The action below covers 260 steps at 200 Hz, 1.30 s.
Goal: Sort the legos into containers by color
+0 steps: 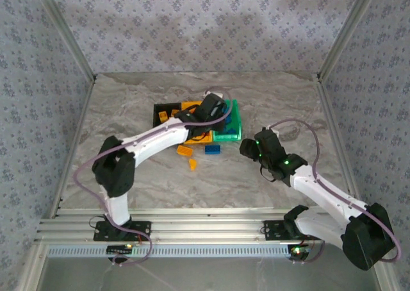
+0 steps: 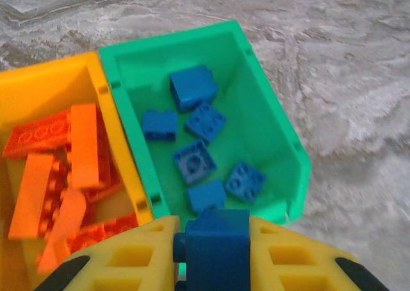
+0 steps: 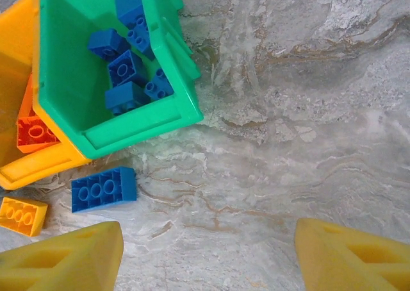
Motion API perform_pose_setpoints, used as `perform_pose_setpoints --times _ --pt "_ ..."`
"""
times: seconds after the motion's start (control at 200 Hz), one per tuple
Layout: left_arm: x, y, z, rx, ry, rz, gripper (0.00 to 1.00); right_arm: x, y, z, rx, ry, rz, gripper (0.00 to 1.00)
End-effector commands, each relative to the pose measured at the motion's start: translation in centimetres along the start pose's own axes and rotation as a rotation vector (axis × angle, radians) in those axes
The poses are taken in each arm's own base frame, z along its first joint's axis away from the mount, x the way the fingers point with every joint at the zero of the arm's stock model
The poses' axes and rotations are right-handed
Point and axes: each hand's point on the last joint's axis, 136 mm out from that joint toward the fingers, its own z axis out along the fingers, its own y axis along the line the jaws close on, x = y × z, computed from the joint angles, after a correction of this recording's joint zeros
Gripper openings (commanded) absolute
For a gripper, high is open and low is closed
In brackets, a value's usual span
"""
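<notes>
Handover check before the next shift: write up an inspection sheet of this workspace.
Surface: marbled table, nothing spilled.
Job's things: green bin holds six blue bricks; yellow-orange bin holds orange-red bricks; black bin beside it; loose blue brick and yellow brick lie on the table.
Clutter: nothing seen.
Grippers: left gripper shut on a blue brick over the green bin's near edge; right gripper open, empty, over bare table.
Cables: purple cables loop along both arms.
Surroundings: patterned walls, aluminium frame.

The top camera looks down from high behind the near edge over the whole desk [image 1: 128, 105]; both wrist cameras hang close, facing down; all three share the green bin [image 2: 259, 121].
</notes>
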Motion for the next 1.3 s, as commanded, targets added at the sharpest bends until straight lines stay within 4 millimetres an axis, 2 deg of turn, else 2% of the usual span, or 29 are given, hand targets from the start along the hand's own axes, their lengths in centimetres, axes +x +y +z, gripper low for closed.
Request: perform_pose_setpoints --times 0.0,0.19,0.33,0.355,0.375,0.42,0.5,0.58,0.595,0.62,0.72,0.81,0.914,0.964,0.969,0.984,0.999,1.184,1.294 --pt "-0.6 -1.0 1.9 0.025 0.027 0.03 0.26 0.6 -0.7 0.1 0.017 0.012 0.019 0.73" --pt "-1.9 -0.9 5.4 0.022 0.047 -0.017 0.27 1.0 -0.8 0.3 0.012 0.019 0.023 0.73" --pt "-2.7 -1.3 6.8 0.029 0.066 -0.034 0.3 1.1 -0.6 0.4 0.007 0.027 0.018 0.73" --pt "-2.3 -1.1 7.2 0.024 0.079 -0.034 0.31 1.2 -0.5 0.4 0.005 0.029 0.018 0.73" --pt "-3.3 -1.4 6.8 0.034 0.061 -0.039 0.32 1.2 -0.5 0.4 0.004 0.03 0.019 0.74" --pt "-3.7 -1.8 6.6 0.046 0.054 -0.042 0.37 1.3 -0.5 0.5 0.002 0.032 0.017 0.75" --pt "-4.6 -2.2 5.6 0.068 0.033 -0.051 0.51 1.5 -0.4 0.5 -0.003 0.039 0.014 0.77" --pt "-6.1 -2.6 3.7 0.1 -0.013 -0.064 0.67 1.5 0.0 0.5 -0.015 0.039 0.008 0.79" --pt "-5.5 -2.4 3.6 0.097 -0.005 -0.061 0.7 1.5 0.1 0.5 -0.02 0.037 0.009 0.79" --pt "-5.8 -2.5 3.0 0.105 -0.021 -0.065 0.73 1.4 0.2 0.5 -0.023 0.036 0.005 0.79" --pt "-6.0 -2.5 0.3 0.154 -0.076 -0.099 0.78 1.5 0.9 0.6 -0.045 0.035 -0.009 0.81" --pt "-6.2 -2.7 -2.9 0.227 -0.128 -0.139 0.8 1.8 1.8 0.9 -0.066 0.043 -0.032 0.82" --pt "-4.6 -2.1 -6.5 0.279 -0.167 -0.169 0.86 2.1 2.8 1.2 -0.066 0.051 -0.071 0.84" --pt "-3.5 -1.7 -8.1 0.295 -0.179 -0.174 0.99 2.3 3.2 1.5 -0.058 0.052 -0.089 0.85" --pt "-3.4 -1.6 -8.2 0.295 -0.18 -0.175 0.99 2.3 3.3 1.5 -0.059 0.052 -0.09 0.86" --pt "-3.1 -1.5 -8.8 0.297 -0.182 -0.176 0.99 2.4 3.4 1.6 -0.058 0.053 -0.095 0.98" --pt "-2.7 -1.2 -9.2 0.297 -0.184 -0.178 0.99 2.5 3.6 1.6 -0.058 0.053 -0.099 1.0" --pt "3.1 2.2 -13.3 0.244 -0.196 -0.193 1.0 3.8 6.0 3.4 -0.069 0.08 -0.155 1.0" --pt "6.9 5.0 -14.4 0.2 -0.182 -0.235 0.99 4.7 7.6 4.8 -0.054 0.094 -0.204 1.0"
